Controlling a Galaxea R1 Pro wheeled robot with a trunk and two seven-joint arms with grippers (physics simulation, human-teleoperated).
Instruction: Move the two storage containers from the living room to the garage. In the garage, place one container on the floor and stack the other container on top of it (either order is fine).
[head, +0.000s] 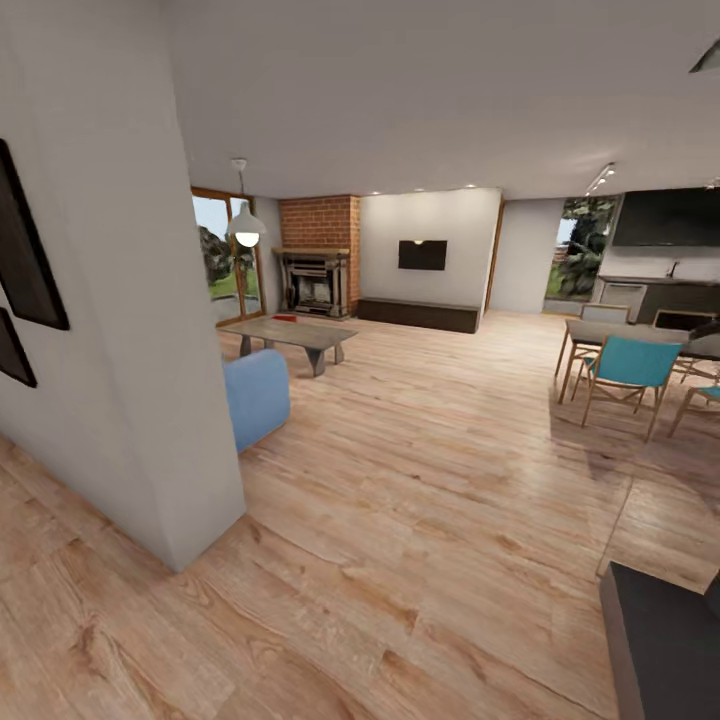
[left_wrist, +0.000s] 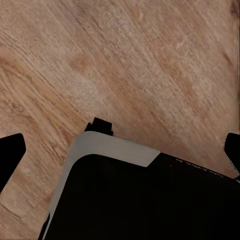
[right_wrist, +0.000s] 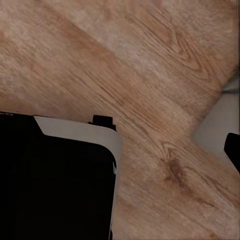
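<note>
While both tools hang spread wide over the plank floor (head: 420, 520), a low table (head: 290, 333) stands ahead

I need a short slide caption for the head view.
Living room ahead: coffee table, wall TV, brick fireplace.

Light wood-plank floor (right_wrist: 150, 75) runs below the arm, its grain slanting across. A black robot body panel with a pale grey rim (right_wrist: 55, 180) sits over it, and a pale grey wall base (right_wrist: 220, 122) meets the planks alongside.

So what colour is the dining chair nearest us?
Teal seat back on a light wooden frame, clearest in the head view.
</note>
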